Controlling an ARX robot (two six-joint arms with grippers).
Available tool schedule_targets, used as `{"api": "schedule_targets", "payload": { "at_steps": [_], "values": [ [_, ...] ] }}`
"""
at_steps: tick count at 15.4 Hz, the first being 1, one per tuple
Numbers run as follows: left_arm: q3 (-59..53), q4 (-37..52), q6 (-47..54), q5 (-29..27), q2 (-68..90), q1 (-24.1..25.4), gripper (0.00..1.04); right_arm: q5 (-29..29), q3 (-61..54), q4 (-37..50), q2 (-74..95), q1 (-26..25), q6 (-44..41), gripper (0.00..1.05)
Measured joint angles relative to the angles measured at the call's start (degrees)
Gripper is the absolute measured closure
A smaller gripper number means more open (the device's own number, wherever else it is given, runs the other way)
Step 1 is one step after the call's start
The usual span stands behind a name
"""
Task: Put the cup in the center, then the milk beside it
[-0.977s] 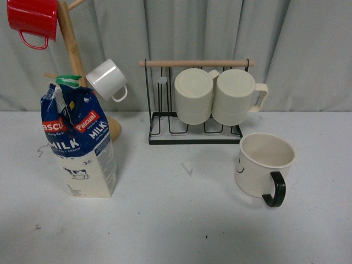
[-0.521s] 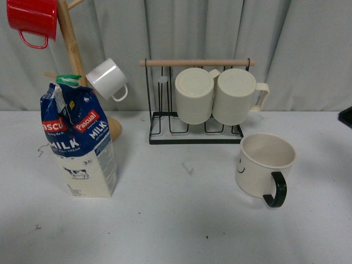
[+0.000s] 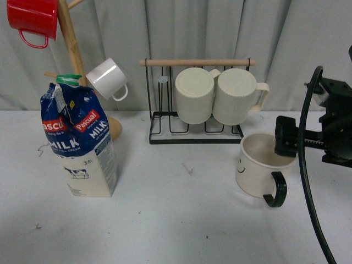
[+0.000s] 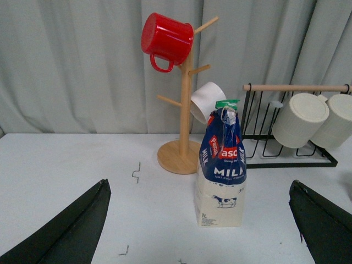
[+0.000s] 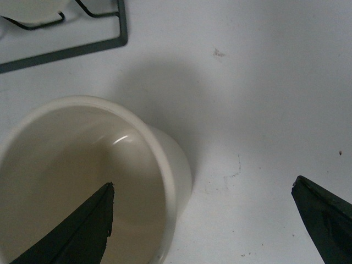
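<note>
Smooth, glossy glaze covers the cream cup (image 3: pixel 263 168) and its shiny black handle, while the milk carton (image 3: pixel 80 148) is printed paperboard, creased at the top under a green plastic cap (image 3: pixel 68 80). The white surface (image 3: pixel 181 220) looks matt and lightly scuffed. Behind are a bare wooden mug tree (image 3: pixel 69 38), a glossy red mug (image 3: pixel 32 17), a black wire rack (image 3: pixel 192 141) with matt ribbed mugs (image 3: pixel 234 96), and a grey cloth curtain (image 3: pixel 165 27).

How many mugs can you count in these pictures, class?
5: a red mug and a small white mug on the wooden tree, two ribbed mugs on the wire rack, and the cup on the table. None seem hidden.
</note>
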Motion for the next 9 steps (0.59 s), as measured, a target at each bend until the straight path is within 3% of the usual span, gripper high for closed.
{"api": "schedule_targets", "payload": {
  "at_steps": [4,5,9],
  "values": [
    [0.0,0.0,0.0,0.0,0.0,0.0,0.07,0.0,1.0,0.2,2.5,0.4,2.1,0.1],
    [0.0,0.0,0.0,0.0,0.0,0.0,0.07,0.0,1.2,0.6,2.5,0.7,2.5,0.28],
    [0.0,0.0,0.0,0.0,0.0,0.0,0.07,0.2,1.2,0.6,2.4,1.0,3.1,0.73]
  ]
}}
